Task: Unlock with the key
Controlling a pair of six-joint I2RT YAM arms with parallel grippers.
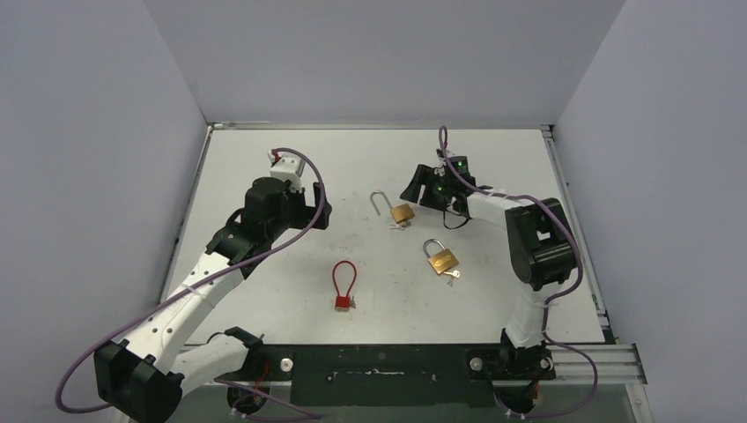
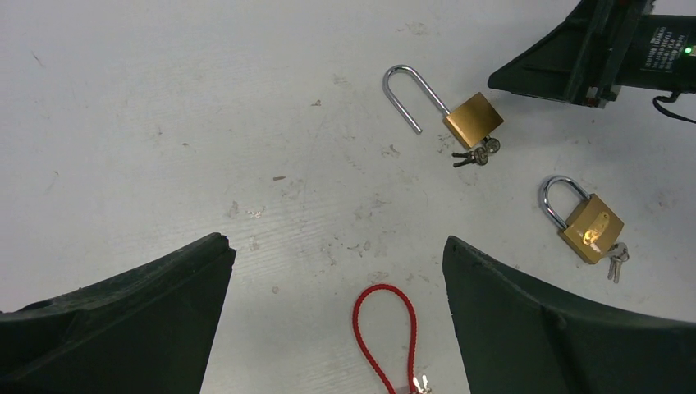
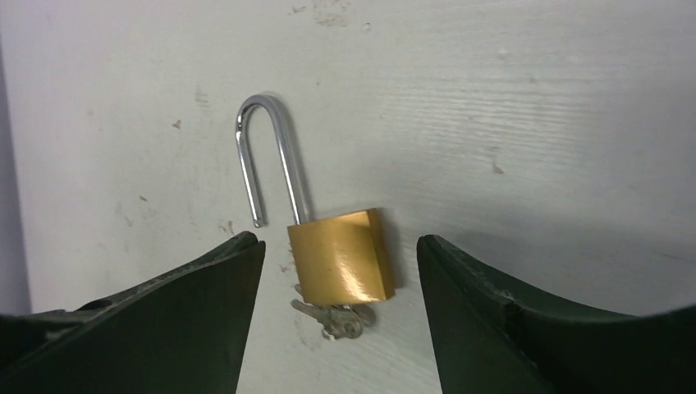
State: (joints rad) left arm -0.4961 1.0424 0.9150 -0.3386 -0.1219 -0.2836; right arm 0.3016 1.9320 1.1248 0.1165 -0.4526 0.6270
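A brass padlock (image 1: pixel 403 212) lies mid-table with its long shackle (image 3: pixel 263 156) swung open and a key bunch (image 3: pixel 336 318) in its base. My right gripper (image 1: pixel 412 191) is open and empty just right of it. In the right wrist view the lock body (image 3: pixel 341 256) lies between the spread fingers of that gripper (image 3: pixel 341 240), touching neither. A second brass padlock (image 1: pixel 442 259) lies shut with keys (image 2: pixel 615 258) at its base. A red cable lock (image 1: pixel 343 284) lies nearer the front. My left gripper (image 2: pixel 338 246) is open and empty, above the table left of the locks.
The white table (image 1: pixel 264 176) is walled by grey panels on the left, back and right. A black rail (image 1: pixel 379 370) with both arm bases runs along the near edge. The right gripper shows in the left wrist view (image 2: pixel 574 66), at the upper right.
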